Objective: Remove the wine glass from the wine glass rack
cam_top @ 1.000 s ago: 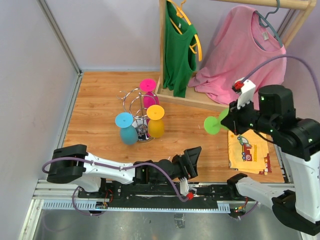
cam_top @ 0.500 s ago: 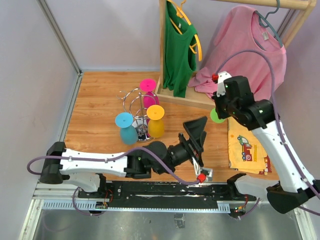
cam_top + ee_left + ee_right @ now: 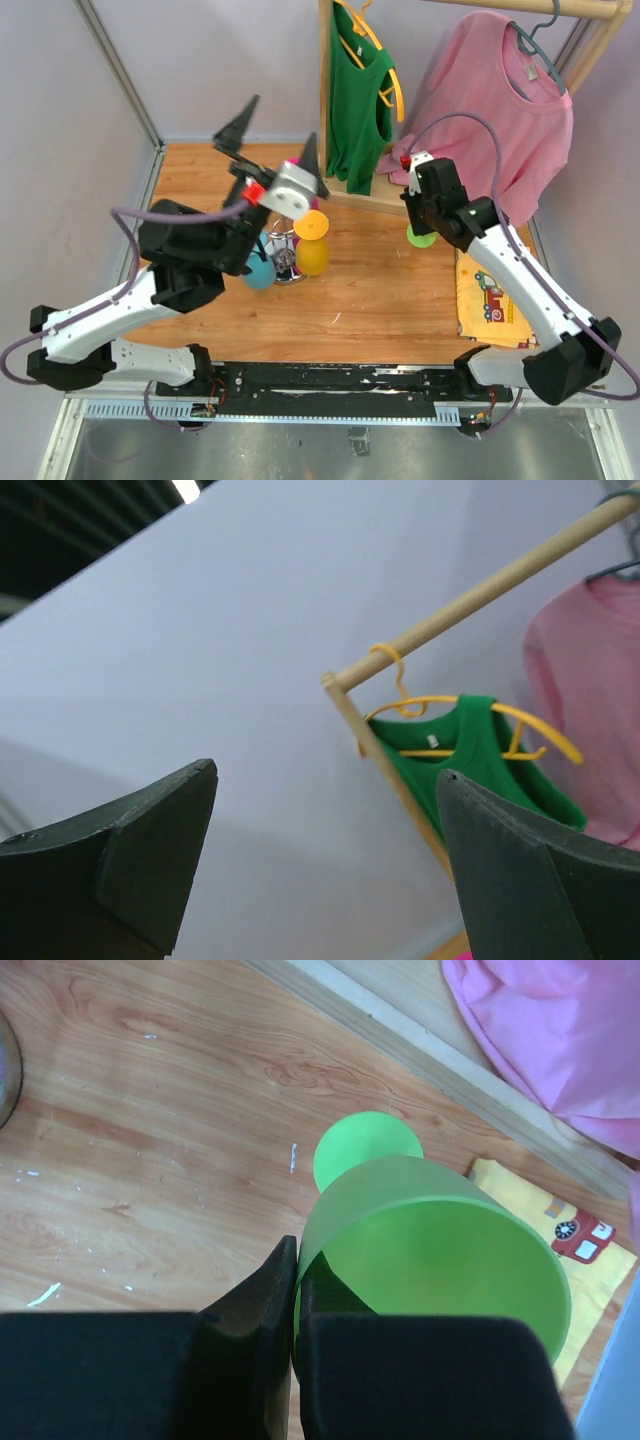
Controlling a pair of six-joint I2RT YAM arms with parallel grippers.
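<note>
Green glass held by right hand, clear of rack

Right hand (image 3: 296, 1260) has its fingers (image 3: 255, 1310) pinched nearly together on the rim wall of the green glass (image 3: 440, 1250), one finger outside the bowl and one inside it. The wrist view looks down into the bowl, with the round foot showing just beyond it over the tabletop (image 3: 380, 290). Whether the foot touches the wood cannot be told.

From above, the glass sits on the right side of the tabletop, near the base of the clothes rack (image 3: 325, 100) and just beside the yellow cloth (image 3: 497, 300). It is well apart from the rack (image 3: 270, 195), which stands left of centre with its chrome loops showing. A yellow glass (image 3: 312, 250) and a blue glass (image 3: 258, 270) hang upside down on the rack, feet up.

Left hand (image 3: 328, 780) is raised high above the rack and spread wide, with nothing between its fingers. Its camera looks past them at the wall, the wooden rail and the green top (image 3: 470, 755) on a yellow hanger. A pink shirt (image 3: 490, 90) hangs to the right of the top.
</note>
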